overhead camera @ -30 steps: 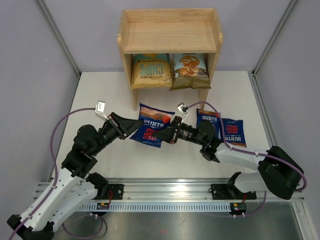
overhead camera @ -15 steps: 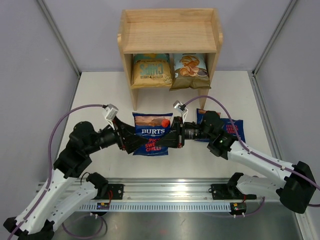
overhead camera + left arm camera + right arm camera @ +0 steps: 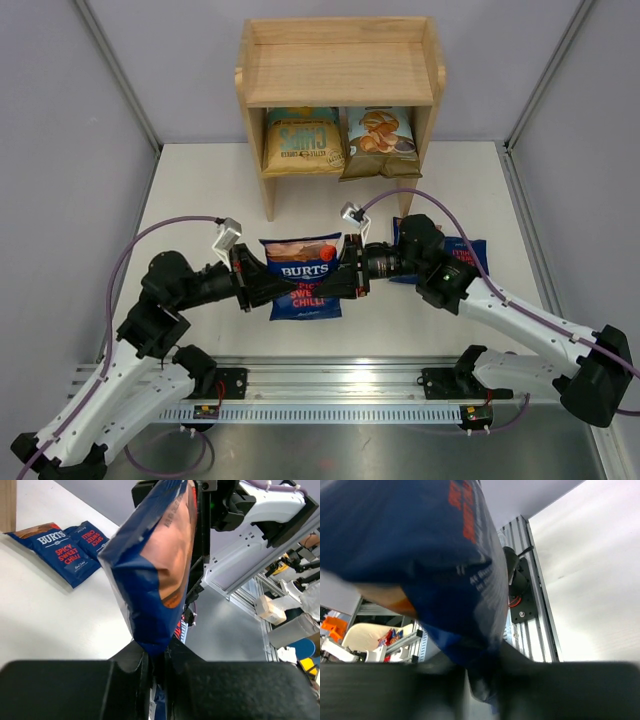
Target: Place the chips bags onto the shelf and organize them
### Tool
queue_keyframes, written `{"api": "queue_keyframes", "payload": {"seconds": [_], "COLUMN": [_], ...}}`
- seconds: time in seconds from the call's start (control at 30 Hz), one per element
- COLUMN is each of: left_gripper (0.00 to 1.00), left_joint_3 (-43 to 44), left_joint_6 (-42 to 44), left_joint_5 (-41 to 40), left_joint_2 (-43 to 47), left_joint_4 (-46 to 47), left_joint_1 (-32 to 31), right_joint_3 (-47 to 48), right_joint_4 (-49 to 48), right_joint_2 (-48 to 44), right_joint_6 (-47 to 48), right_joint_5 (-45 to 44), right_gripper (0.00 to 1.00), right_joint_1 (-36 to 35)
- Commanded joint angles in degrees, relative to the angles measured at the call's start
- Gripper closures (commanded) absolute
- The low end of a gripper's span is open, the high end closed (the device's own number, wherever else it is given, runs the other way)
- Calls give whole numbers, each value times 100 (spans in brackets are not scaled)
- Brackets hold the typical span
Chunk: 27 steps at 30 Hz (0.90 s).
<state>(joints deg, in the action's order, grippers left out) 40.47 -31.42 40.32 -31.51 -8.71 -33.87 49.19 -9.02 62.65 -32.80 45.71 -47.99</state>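
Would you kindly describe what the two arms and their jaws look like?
Both the left arm and the right arm have smooth white lower shells and black joints, wrists and jaws. A thin purple cable loops along each. A small white camera block sits by each wrist, and both bases are bolted to a silver slotted rail.

Burts bag above table, before shelf

A dark-blue bag with red lettering looms close, its lower edge pinched in the right gripper; behind, a metal rail edges the white table.
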Motion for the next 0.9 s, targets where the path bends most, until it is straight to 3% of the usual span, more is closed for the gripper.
{"api": "queue_keyframes", "payload": {"seconds": [0.0, 0.07, 0.1, 0.33, 0.4, 0.43, 0.47, 0.53, 0.57, 0.7, 0.87], "left_gripper": [90, 93, 93, 95, 95, 95, 95, 95, 95, 95, 96], "left_joint_3": [233, 268, 286, 32, -143, -414, -556, -1047, -1189, -1629, -1911], "left_joint_6": [-100, -258, -442, -1488, -2014, -2235, -2446, -3105, -3281, -4010, -4390], "left_joint_5": [-699, -1015, -1147, -1720, -1878, -1887, -1974, -2071, -2289, -2739, -3231], "left_joint_2": [136, 180, 189, 312, 356, 356, 356, 295, 268, -30, -66], "left_joint_4": [62, 185, 212, 1447, 1914, 2622, 2994, 4277, 4560, 5859, 6127], "left_joint_1": [21, 21, 21, 21, 21, 21, 21, 21, 12, 12, -50], "right_joint_3": [161, 48, -5, -875, -1454, -1682, -2154, -2439, -2519, -2379, -2063], "right_joint_4": [137, 190, 181, -143, -984, -1423, -2524, -3471, -4041, -4793, -5154], "right_joint_2": [-271, -454, -534, -1360, -1545, -1563, -1511, -1336, -1143, -746, -334], "right_joint_6": [81, -42, -60, -743, -1192, -1716, -1991, -2492, -2512, -1917, -1133], "right_joint_5": [-359, -894, -1072, -2567, -2804, -2831, -2822, -2866, -2892, -3314, -4295], "right_gripper": [57, 35, 1, 1, 1, 1, 3, 7, 8, 7, 15], "right_joint_1": [-18, -18, -18, -26, -27, -27, -27, -61, -183, -895, -1257]}}
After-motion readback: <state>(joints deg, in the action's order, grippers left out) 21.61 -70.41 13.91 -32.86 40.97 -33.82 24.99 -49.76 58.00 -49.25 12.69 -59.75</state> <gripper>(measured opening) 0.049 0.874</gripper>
